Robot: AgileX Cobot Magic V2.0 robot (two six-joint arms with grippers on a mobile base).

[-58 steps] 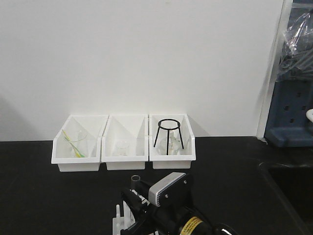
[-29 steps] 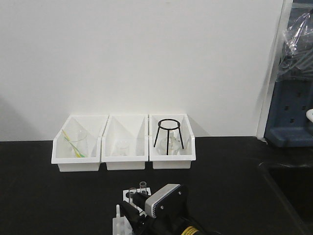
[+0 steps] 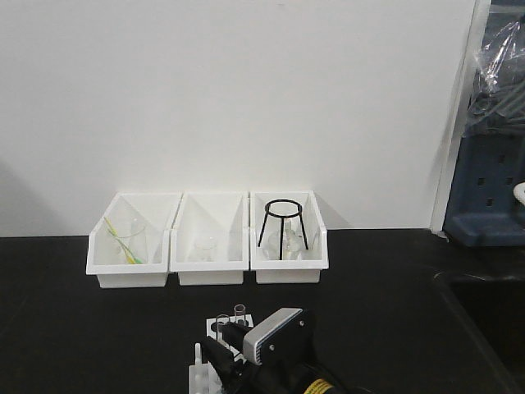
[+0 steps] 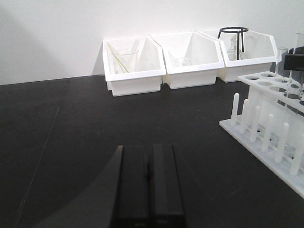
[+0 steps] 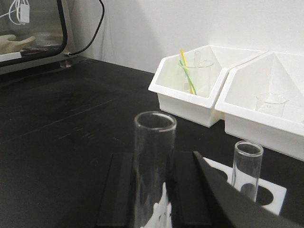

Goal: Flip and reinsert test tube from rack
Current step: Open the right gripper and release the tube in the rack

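The test tube stands upright between the fingers of my right gripper, open rim up, its lower end over the rack; my fingers bracket it on both sides and I judge them clamped on the glass, though the contact itself sits low and partly hidden; a second tube stands in a hole just beside it. With the rim upward and the tube at the rack, I judge the flip done or nearly so and the reinsertion in hand; letting go and backing off remain. My left gripper hangs well apart from the rack, jaws pressed together on nothing. The bench top is matt black; three white bins line the white wall, one holding a black ring stand, one a beaker with a yellow-green straw; a dark sink lies on the right.
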